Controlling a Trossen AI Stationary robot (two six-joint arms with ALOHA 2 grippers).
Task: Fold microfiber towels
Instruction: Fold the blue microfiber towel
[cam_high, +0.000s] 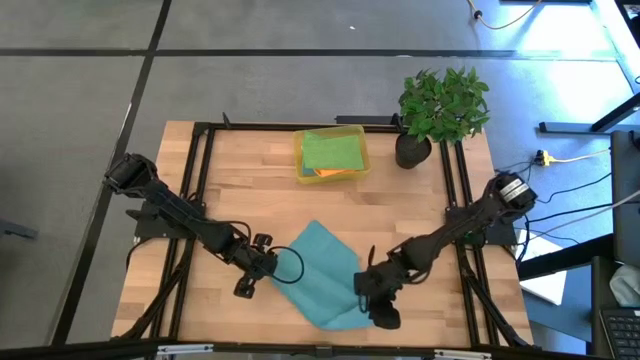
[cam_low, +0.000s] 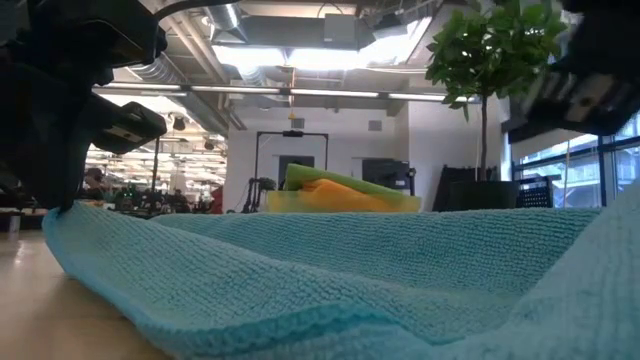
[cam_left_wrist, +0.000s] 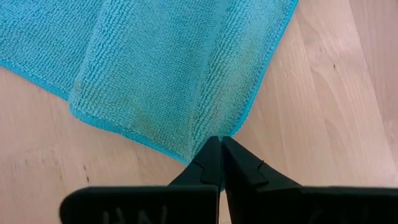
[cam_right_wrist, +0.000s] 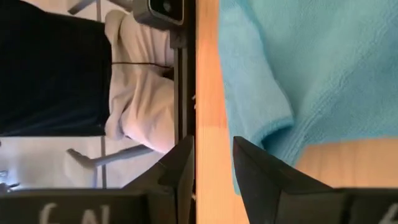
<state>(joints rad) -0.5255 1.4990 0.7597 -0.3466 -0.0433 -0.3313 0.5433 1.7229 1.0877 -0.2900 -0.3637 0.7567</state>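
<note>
A teal-blue microfiber towel (cam_high: 320, 275) lies on the wooden table near its front edge, partly folded over itself (cam_left_wrist: 155, 81). My left gripper (cam_high: 275, 268) is shut, with its tips at the towel's left corner. My right gripper (cam_high: 380, 318) hangs by the towel's right near part, close to the table's near edge. Its fingers (cam_right_wrist: 213, 142) are apart, with bare wood and the towel's edge showing between them. Green and orange towels (cam_high: 332, 152) lie in a yellow bin. My left gripper meets the towel's left corner (cam_left_wrist: 214, 134) with the tips of its shut fingers, slanting down from the table's left. That corner lies low on the table (cam_low: 60, 215). Whether the tips pinch the hem or only press on it, I cannot tell.
The yellow bin (cam_high: 362, 150) stands at the far middle of the table. A potted plant (cam_high: 440, 105) stands at the far right. Black frame rails (cam_high: 455, 190) run along the table's sides. Bare wood (cam_high: 300, 205) lies between the towel and the bin.
</note>
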